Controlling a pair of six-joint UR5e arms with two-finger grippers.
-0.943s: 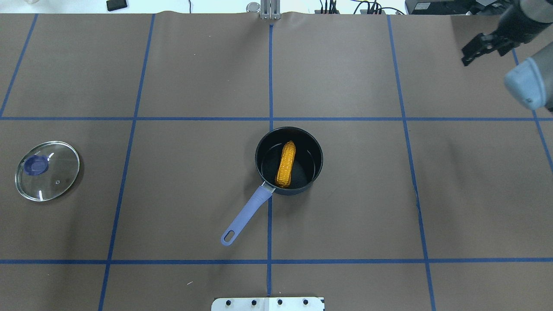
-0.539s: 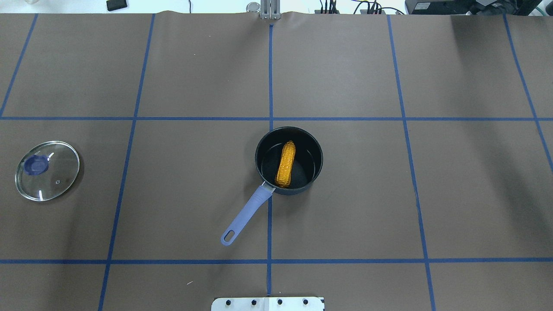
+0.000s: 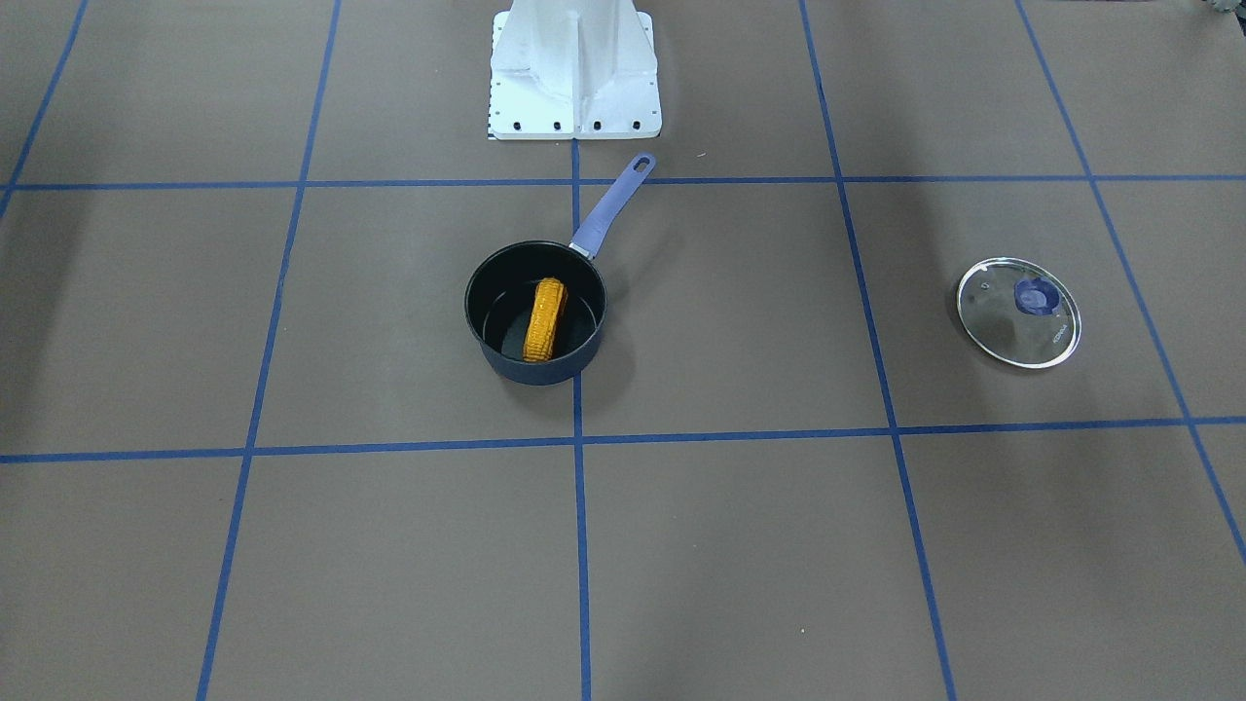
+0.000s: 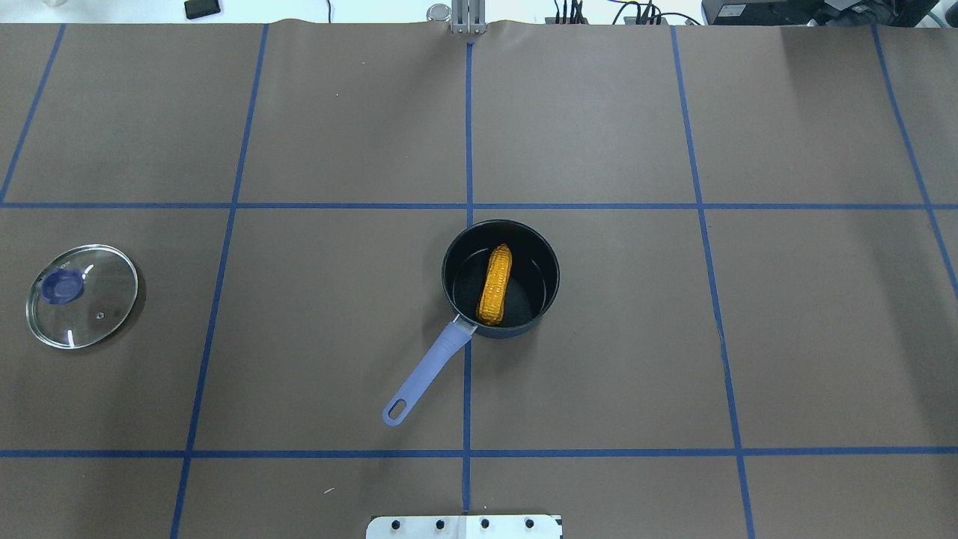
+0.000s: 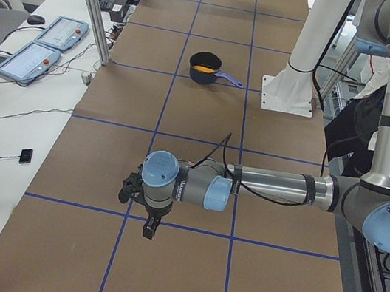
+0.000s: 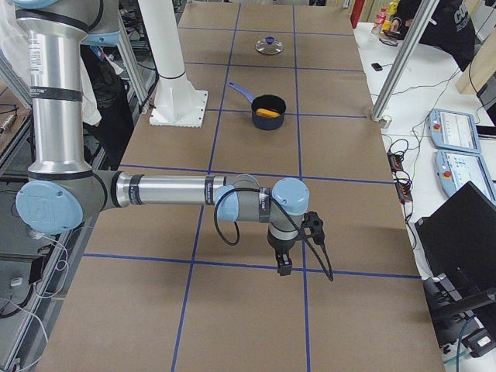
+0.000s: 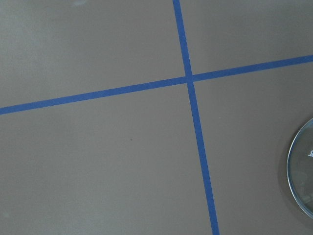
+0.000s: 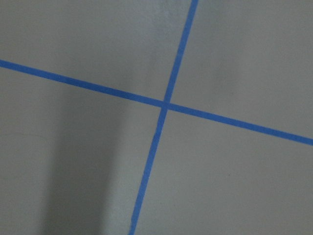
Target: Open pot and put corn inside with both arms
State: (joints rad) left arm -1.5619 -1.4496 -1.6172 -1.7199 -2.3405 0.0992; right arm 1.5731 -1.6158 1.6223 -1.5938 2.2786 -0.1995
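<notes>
Brown blue-taped table (image 4: 599, 112) holds the uncovered pot (image 4: 556, 273), corn (image 4: 495, 284) lying inside; glass lid (image 4: 82, 296) well apart; left gripper (image 5: 150, 227) and right gripper (image 6: 284, 266) hover over tape crossings, both wide open

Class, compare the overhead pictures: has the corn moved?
No. The corn still lies inside the pot, at the same spot just right of the centre tape line.

Mostly matt stuff, a few shiny bits

Table (image 4: 337, 359) cover looks like matt brown paper, with smooth blue tape (image 4: 468, 135). Pot (image 4: 552, 281) is dark and slightly glossy inside, its handle (image 4: 426, 373) matt lilac plastic. Lid (image 4: 97, 299) is shiny clear glass with a metal rim. Corn (image 4: 495, 284) is bumpy and dull. Left arm (image 5: 278, 184) and right arm (image 6: 167, 189) are brushed metal with smooth plastic caps.
</notes>
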